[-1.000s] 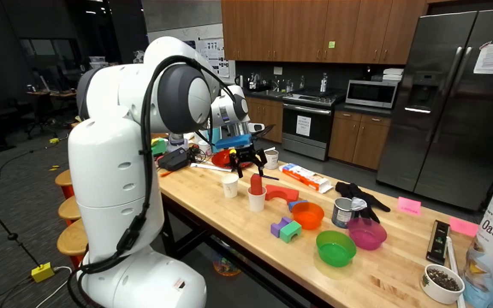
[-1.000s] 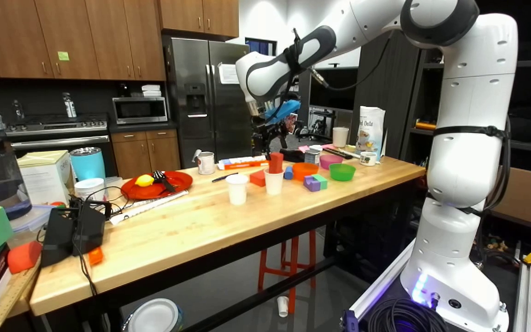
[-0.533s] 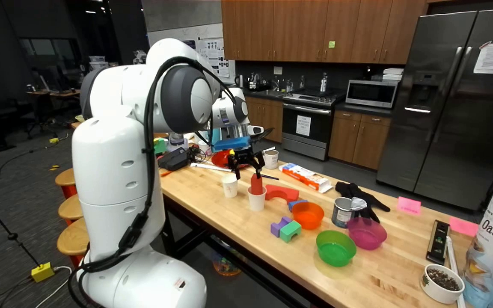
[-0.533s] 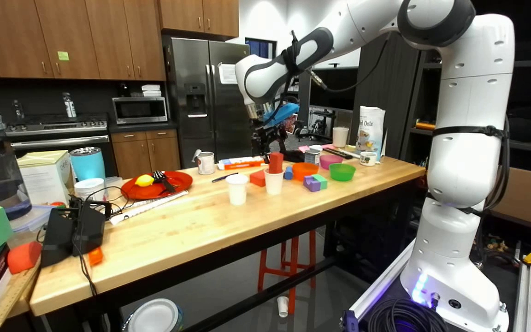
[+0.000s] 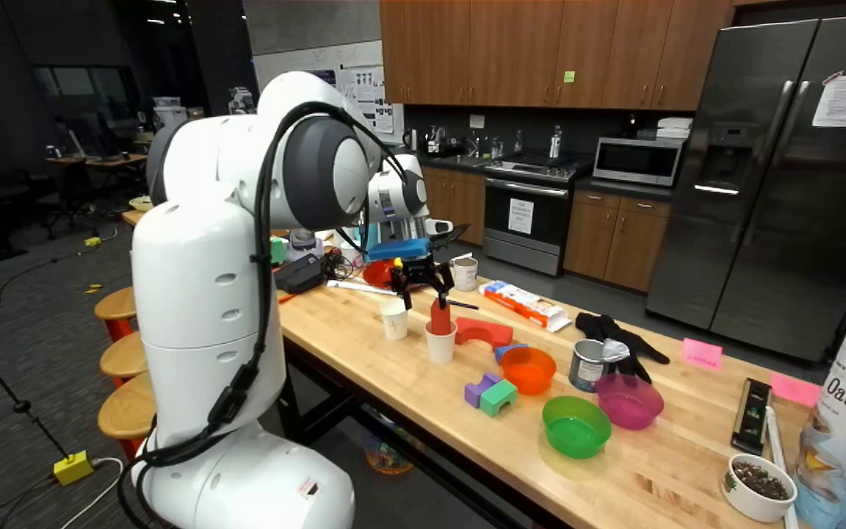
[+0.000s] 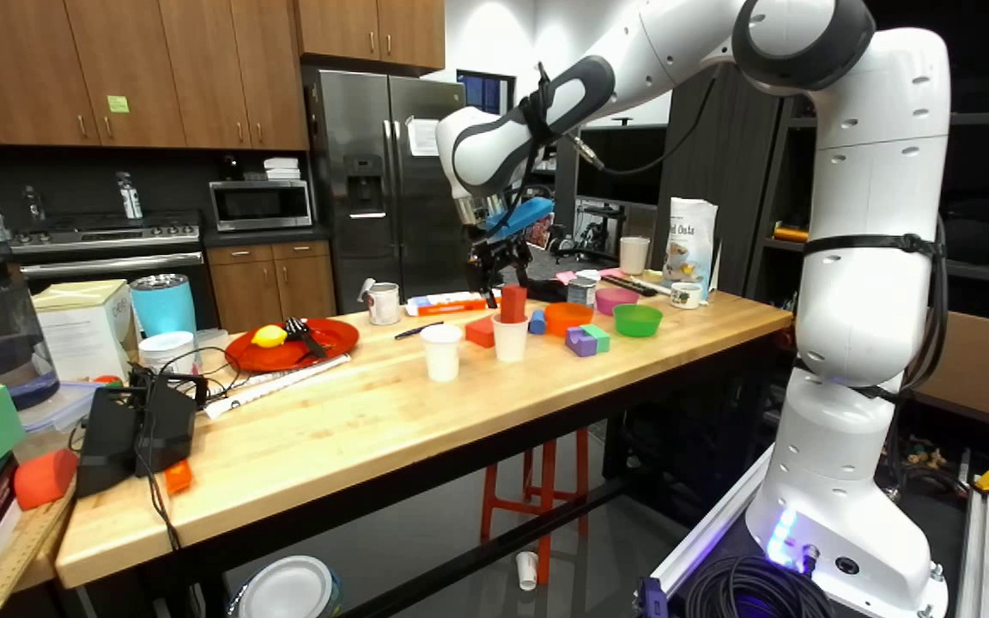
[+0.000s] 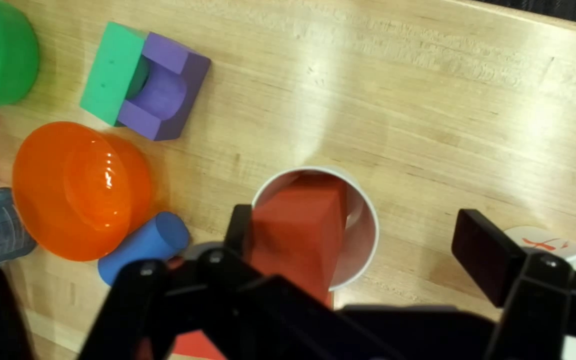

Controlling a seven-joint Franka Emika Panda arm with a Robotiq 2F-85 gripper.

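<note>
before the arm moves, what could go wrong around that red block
The open jaws look off-centre over the red block: one lines up with its edge and might strike it if lowered.
The block stands well above the rim of its white cup, so a nudge could tip both.
The other jaw appears near the neighbouring cup and could clip it.

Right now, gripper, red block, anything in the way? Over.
Gripper open, holding nothing. Red block sticking up from white cup, close to one finger. Second white cup near other finger, possible snag.
</note>
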